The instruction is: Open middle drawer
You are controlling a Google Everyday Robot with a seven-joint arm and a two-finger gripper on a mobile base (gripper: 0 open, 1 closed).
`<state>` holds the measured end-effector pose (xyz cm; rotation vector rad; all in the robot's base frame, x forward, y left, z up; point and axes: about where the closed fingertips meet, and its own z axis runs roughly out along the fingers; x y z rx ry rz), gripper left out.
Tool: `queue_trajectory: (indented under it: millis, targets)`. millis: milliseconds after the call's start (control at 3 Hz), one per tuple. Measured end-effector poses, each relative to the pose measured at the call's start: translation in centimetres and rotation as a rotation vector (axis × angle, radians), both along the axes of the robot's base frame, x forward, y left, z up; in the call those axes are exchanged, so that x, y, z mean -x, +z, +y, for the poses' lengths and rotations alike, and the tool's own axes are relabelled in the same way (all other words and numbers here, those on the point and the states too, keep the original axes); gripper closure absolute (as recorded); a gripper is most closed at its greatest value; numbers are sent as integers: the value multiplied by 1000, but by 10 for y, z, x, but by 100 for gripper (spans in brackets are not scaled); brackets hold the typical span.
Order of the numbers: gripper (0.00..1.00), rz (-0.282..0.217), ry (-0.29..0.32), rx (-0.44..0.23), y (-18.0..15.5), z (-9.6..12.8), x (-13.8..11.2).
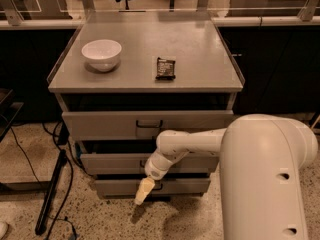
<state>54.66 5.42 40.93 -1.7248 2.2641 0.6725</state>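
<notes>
1. On the cabinet top (200, 54): 1 white bowl (101, 54), 1 dark packet (165, 67).
2. My arm (190, 141) crosses the middle drawer (115, 163), second of 3.
3. The gripper (144, 190) points down before the lowest drawer (185, 185); I cannot tell its grip.

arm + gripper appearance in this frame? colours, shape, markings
Arm: glossy white rounded shells. The bulky near link has small dark oval holes, and a slimmer tube runs to a rounded joint. No cables or logos visible. Gripper: pale yellow-tan, tapered, low in front of the bottom drawer.

Cabinet top (200, 59) — white bowl (101, 54), dark packet (165, 68); claw (142, 191) low above floor (100, 219).
</notes>
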Motion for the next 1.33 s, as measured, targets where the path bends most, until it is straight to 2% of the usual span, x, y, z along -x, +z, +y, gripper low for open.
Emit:
queue_trajectory:
  millis: [333, 667, 1000, 1333]
  targets:
    - [0, 2, 55, -39, 32, -17, 36]
    - [0, 21, 74, -73, 56, -33, 70]
    - [0, 21, 70, -75, 57, -36, 71]
    - [0, 4, 75, -80, 52, -29, 57]
